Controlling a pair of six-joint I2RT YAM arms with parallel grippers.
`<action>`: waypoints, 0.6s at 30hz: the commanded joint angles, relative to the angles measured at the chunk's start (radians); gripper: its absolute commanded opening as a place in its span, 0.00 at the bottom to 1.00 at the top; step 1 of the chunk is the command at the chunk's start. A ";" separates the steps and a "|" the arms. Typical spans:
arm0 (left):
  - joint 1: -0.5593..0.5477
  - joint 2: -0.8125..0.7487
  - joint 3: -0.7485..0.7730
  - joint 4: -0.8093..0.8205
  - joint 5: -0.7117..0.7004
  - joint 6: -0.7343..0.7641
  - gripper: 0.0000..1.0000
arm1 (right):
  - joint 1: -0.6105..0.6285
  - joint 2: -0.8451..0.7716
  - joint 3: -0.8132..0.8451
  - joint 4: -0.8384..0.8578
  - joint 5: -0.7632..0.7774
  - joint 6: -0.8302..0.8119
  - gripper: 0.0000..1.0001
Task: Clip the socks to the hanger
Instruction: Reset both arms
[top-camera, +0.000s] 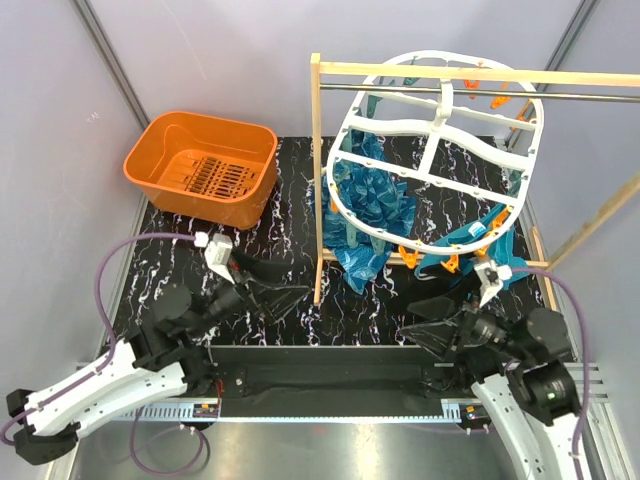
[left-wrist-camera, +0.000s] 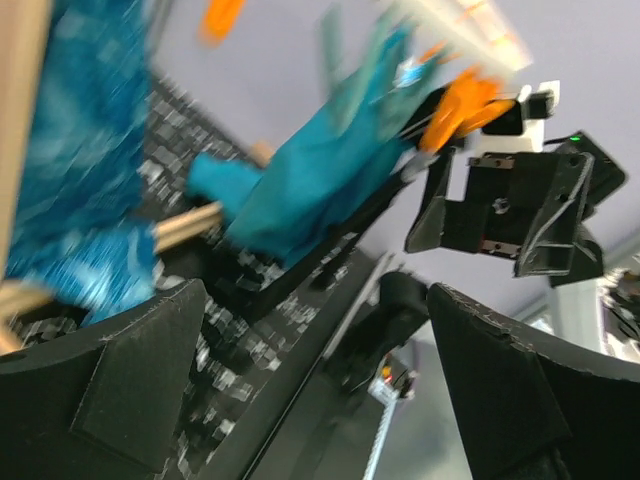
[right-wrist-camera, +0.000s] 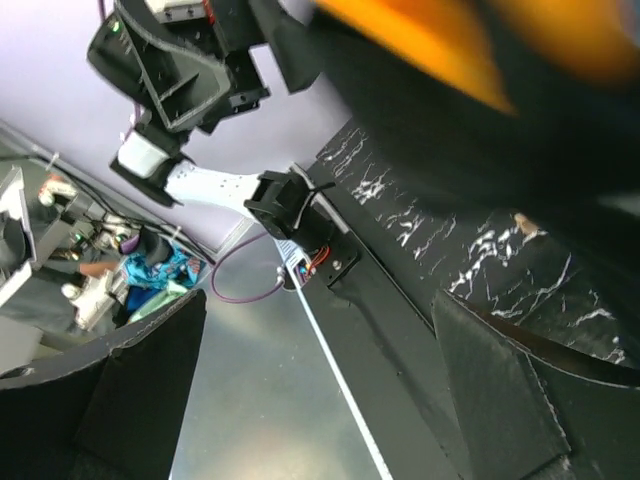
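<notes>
Hanging just beyond the wide right claw (top-camera: 412, 322) (left claw (top-camera: 296, 283) wide too), the hanger (top-camera: 432, 152)

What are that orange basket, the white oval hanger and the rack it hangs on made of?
Orange basket: apparently moulded plastic, smooth, evenly coloured, slotted floor. Hanger: probably plastic too, glossy white curved bars. Rack: pale bare wood by its colour; its grey shiny rod seems metal.
</notes>
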 joint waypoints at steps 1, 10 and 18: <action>-0.002 -0.097 -0.058 -0.032 -0.122 -0.029 0.99 | 0.005 -0.069 -0.088 0.178 0.020 0.113 1.00; -0.002 -0.491 -0.384 0.009 -0.225 -0.146 0.99 | 0.005 -0.063 -0.407 0.330 0.155 0.234 1.00; -0.002 -0.510 -0.717 0.382 -0.139 -0.301 0.99 | 0.003 -0.060 -0.652 0.428 0.241 0.322 1.00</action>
